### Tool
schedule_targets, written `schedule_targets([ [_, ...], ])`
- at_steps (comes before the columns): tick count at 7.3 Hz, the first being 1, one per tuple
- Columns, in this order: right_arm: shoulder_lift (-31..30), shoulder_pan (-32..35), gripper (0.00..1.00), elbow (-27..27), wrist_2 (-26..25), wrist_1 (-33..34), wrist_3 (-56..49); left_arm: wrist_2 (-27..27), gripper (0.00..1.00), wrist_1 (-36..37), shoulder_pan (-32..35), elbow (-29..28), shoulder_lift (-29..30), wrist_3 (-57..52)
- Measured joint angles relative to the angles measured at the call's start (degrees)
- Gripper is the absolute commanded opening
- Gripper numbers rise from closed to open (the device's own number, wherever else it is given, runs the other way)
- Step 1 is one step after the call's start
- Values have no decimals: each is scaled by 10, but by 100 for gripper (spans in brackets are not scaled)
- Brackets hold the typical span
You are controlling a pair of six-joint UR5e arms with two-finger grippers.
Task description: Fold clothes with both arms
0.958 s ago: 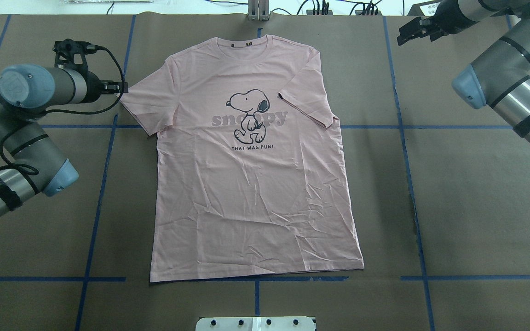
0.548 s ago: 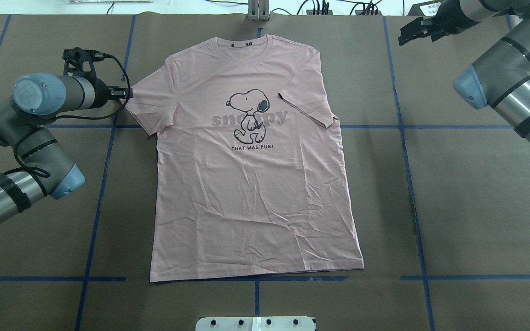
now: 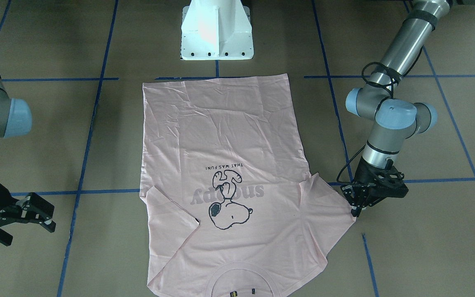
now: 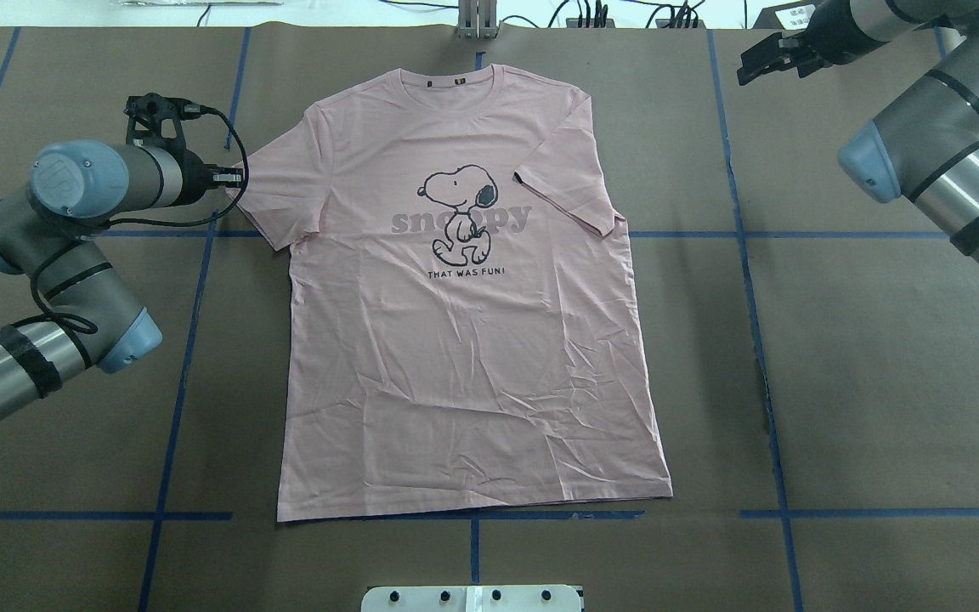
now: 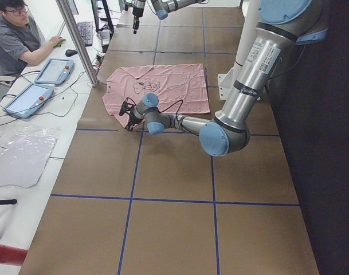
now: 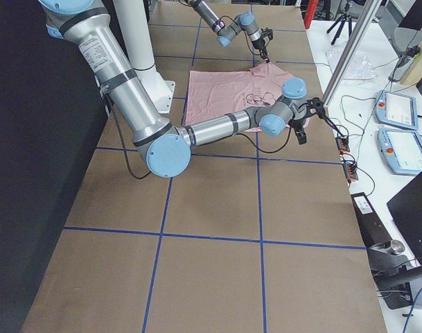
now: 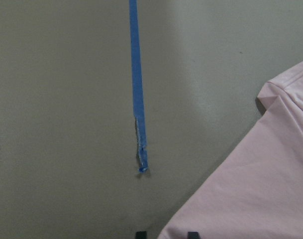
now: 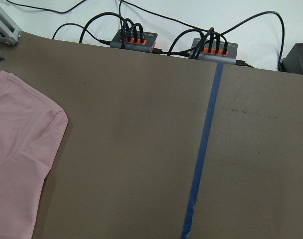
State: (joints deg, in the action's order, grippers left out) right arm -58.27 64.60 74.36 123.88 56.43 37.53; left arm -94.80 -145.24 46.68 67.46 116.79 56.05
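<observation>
Nearest the robot's edge of the bench (image 4: 880,382), the hem of the T-shirt (image 4: 472,357) lies straight along the blue tape line (image 4: 90,515), just ahead of the white pedestal base (image 4: 472,597). The shirt is spread flat and face up in the middle of the bench, cartoon dog (image 4: 460,212) showing, lightly creased, with no fold in the body that you can see. So, as I judge it, the folding proper has only just begun and most folds are left to do.

Further out, the left claw (image 4: 234,176) sits low at the tip of the left sleeve (image 4: 273,191). In the wrist view its fingertips (image 7: 192,234) are nearly shut with the sleeve's edge between them, so it is closing on the cloth. You appear to be making the next grasp here.

The right sleeve (image 4: 574,170) lies folded in over the chest. Beyond it, toward the bench's far right corner, the right claw (image 4: 751,66) hangs with jaws spread, grasping nothing, well apart from the shirt. The collar (image 4: 455,81) lies close to the far edge.
</observation>
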Motion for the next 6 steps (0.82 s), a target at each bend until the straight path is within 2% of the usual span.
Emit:
schedule_targets([
  [2, -1, 0, 100, 0, 0, -1, 2, -4, 0, 30, -1, 37, 2, -18],
  [4, -2, 0, 100, 1, -1, -1, 5, -8, 0, 176, -5, 109, 36, -16],
  [6, -2, 0, 100, 1, -1, -1, 6, -7, 0, 321, -28, 125, 113, 22],
])
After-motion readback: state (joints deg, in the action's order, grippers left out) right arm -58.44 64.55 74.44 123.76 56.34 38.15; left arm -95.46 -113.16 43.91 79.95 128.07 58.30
